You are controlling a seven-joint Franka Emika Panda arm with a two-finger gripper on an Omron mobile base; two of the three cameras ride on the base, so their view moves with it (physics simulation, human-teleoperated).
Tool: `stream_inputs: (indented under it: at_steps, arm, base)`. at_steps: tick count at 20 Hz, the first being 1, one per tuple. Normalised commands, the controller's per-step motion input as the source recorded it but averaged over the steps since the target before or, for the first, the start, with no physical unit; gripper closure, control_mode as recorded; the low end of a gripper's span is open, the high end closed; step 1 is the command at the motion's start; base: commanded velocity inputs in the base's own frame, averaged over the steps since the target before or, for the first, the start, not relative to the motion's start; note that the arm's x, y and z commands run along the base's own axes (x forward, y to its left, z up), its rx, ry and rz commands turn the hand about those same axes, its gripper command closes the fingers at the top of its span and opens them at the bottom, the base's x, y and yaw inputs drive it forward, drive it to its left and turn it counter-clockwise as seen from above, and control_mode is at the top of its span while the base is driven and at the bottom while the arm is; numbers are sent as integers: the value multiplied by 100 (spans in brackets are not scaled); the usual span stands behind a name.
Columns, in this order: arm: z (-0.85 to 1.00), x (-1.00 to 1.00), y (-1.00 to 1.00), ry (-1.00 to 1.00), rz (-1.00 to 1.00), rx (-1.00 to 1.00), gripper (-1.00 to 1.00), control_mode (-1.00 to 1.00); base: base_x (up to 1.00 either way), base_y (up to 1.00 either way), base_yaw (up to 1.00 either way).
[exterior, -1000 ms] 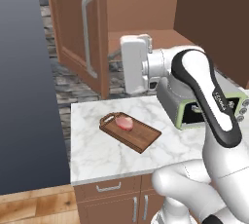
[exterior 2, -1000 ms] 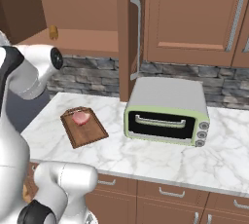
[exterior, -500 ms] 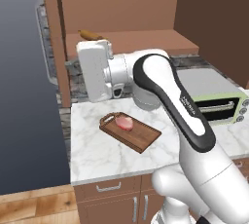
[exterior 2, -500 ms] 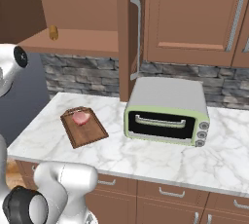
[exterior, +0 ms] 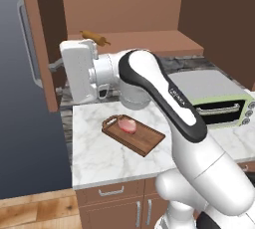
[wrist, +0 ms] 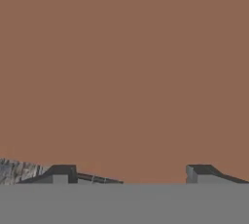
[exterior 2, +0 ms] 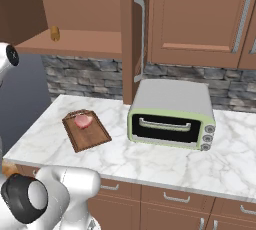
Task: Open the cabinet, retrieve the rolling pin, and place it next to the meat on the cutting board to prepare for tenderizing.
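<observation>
The cabinet point(exterior: 149, 9) stands open, its left door point(exterior: 42, 49) swung far out to the left. On its inner shelf lies the tan rolling pin point(exterior: 94, 37), whose end also shows in the right base view as the rolling pin point(exterior 2: 55, 33). My gripper point(exterior: 56, 66) points left, close up against that door's inner face, below and left of the pin. In the hand view the gripper point(wrist: 131, 174) is open, nothing between its fingertips point(wrist: 61, 173), with the brown door face just ahead. The pink meat point(exterior: 127, 125) lies on the dark cutting board point(exterior: 144, 141) on the counter.
A pale green toaster oven point(exterior: 214, 98) sits on the marble counter right of the board. The cabinet's right door point(exterior 2: 131, 24) stands edge-on above the toaster, its bar handle point(exterior 2: 141, 39) facing right. Another closed wall cabinet point(exterior 2: 200, 19) hangs further right. A tall dark grey panel stands left of the counter.
The left door has swung much further open to the left, and my hand has travelled left with it. The rolling pin on the shelf has come into sight.
</observation>
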Motion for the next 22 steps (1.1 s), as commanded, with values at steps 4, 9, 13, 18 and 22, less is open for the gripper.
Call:
stream_inputs:
  at_steps: [4,9,13,18,22]
  arm:
    - [-9,26,38,0,3,3,-100,-100]
    - [-8,11,41,0,-1,0,-100,-100]
    - [-3,0,4,0,-2,-4,-100,-100]
    - [-2,0,-1,-6,0,-1,-100,-100]
    - [1,0,-21,-11,0,0,-100,-100]
  base:
    - [0,0,0]
    - [0,0,0]
    - [0,0,0]
    - [0,0,0]
    - [0,0,0]
